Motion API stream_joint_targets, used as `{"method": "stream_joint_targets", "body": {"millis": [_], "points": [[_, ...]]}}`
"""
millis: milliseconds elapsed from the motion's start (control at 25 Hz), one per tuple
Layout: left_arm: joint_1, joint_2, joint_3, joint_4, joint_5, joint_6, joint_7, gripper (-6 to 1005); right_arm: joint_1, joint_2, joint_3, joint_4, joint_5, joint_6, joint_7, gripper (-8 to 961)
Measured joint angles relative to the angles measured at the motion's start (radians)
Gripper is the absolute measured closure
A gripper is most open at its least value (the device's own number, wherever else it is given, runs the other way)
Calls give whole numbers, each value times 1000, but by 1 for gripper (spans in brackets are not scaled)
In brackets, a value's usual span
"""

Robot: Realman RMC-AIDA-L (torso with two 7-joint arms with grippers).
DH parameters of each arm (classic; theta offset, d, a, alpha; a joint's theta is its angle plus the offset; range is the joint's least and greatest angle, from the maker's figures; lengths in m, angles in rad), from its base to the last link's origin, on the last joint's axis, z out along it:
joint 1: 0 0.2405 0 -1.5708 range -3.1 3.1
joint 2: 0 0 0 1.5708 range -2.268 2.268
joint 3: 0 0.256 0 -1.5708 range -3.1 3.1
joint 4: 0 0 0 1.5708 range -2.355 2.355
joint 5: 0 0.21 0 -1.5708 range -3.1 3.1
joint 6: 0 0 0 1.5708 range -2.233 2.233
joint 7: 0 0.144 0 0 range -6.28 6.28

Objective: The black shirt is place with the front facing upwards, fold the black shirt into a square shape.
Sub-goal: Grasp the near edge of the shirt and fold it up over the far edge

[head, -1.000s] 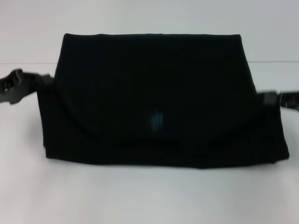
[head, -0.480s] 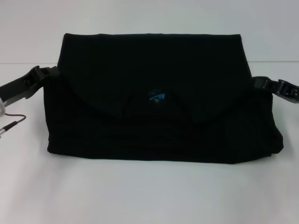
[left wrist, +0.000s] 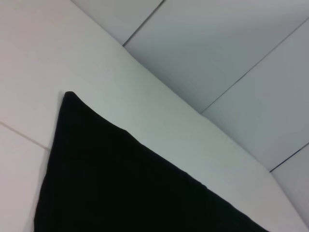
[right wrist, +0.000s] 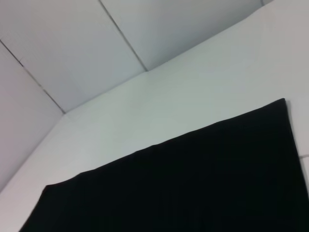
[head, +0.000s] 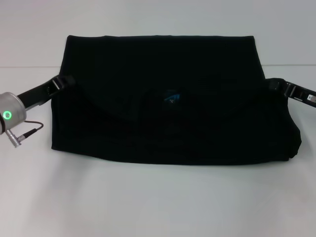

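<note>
Nearest you in the head view is a bare strip of white table (head: 158, 202). Just beyond it lies the shirt (head: 173, 123), spread wide across the middle of the table as a dark, roughly trapezoidal bundle. Its near hem runs almost straight from the left side to the right, where the cloth bulges out into a rounded corner. An upper layer is folded down over the lower one, leaving a curved edge across the front, and a small blue label (head: 171, 97) shows near the centre of that fold.

Look to the sides next. Your left gripper (head: 64, 81) is at the shirt's left edge, about halfway up the bundle, its black tip clamped on the cloth; the silver wrist with a green light sits farther out to the left with a thin cable hanging beneath. Your right gripper (head: 274, 85) meets the shirt's right edge at about the same height, arm stretching away to the right. On both sides the fingers are clamped on the cloth; the tips vanish against the black fabric.

Farther back, the shirt's top edge is straight and lies close to the table's far side, with the pale wall behind. The left wrist view shows only a black corner of the shirt on the white table, the right one its whole far edge with both corners, with the panelled wall beyond.
</note>
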Motion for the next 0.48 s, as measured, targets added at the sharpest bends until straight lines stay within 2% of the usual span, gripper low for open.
{"method": "stream_joint_targets", "body": {"millis": [280,480], "points": [[-10,-15,2,1,-12,-35,29,957,17,7,0,55,23,81,-58,876],[-11,-29,2,7,-43,-36,70,956,21,7,0,90,54,80,-156,875]]}}
